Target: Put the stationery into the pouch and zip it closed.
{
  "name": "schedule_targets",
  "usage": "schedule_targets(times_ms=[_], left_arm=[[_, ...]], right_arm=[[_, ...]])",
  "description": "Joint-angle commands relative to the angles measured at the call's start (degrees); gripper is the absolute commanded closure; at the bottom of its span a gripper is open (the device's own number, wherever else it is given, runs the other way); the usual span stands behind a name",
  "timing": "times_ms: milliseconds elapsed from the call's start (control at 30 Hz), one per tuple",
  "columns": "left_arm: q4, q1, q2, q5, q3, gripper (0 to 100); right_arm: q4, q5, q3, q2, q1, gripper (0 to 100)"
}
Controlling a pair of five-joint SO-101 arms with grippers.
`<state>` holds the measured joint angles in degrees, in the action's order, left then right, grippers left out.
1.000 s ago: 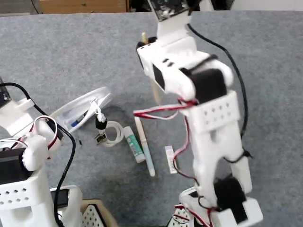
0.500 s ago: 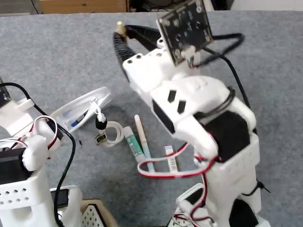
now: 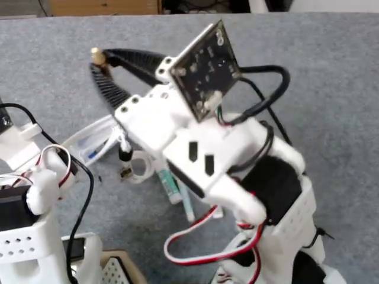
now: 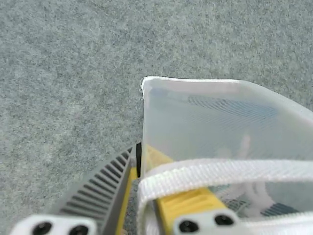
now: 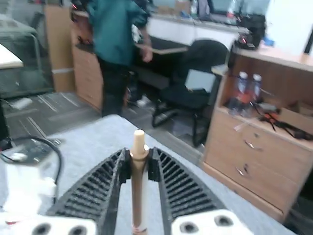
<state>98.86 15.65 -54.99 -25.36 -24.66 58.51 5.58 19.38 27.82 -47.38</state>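
My right gripper (image 3: 100, 64) hangs high over the table's left half, shut on a tan pen (image 3: 96, 56) that pokes out past its black fingers; in the right wrist view the pen (image 5: 138, 161) stands upright between the jaws. The translucent pouch (image 3: 89, 141) lies open at the left, partly under the right arm. In the left wrist view my left gripper (image 4: 142, 171) is shut on the pouch (image 4: 225, 122) at its white-edged rim. A green-and-white glue stick (image 3: 169, 184), a pale blue pen (image 3: 187, 204) and a white tape ring (image 3: 140, 167) lie beside the pouch.
The right arm's white body (image 3: 225, 154) covers the table's middle and hides part of the loose stationery. The left arm's base (image 3: 29, 195) and cables fill the lower left corner. Grey felt stretches bare on the far right.
The right arm has swung left and tilted up with the tan pen, from above the table's middle to above the pouch's side. The left arm and pouch stayed put.
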Motion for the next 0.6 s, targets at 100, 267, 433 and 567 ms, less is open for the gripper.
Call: schedule_targets(times_ms=[100,267,433,567], left_arm=[[0.26,-0.04,0.62,-0.35,0.04,97],[0.26,-0.04,0.62,-0.35,0.04,97],[0.26,-0.04,0.62,-0.35,0.04,97],[0.26,-0.04,0.62,-0.35,0.04,97]], right_arm=[[-3.08,0.00,3.47,-1.89,-4.31,98.7],[-2.81,0.00,9.27,-4.70,-7.21,98.7],[-2.81,0.00,9.45,-7.25,-7.38,98.7],[-2.81,0.00,9.36,-8.75,-7.38,98.7]])
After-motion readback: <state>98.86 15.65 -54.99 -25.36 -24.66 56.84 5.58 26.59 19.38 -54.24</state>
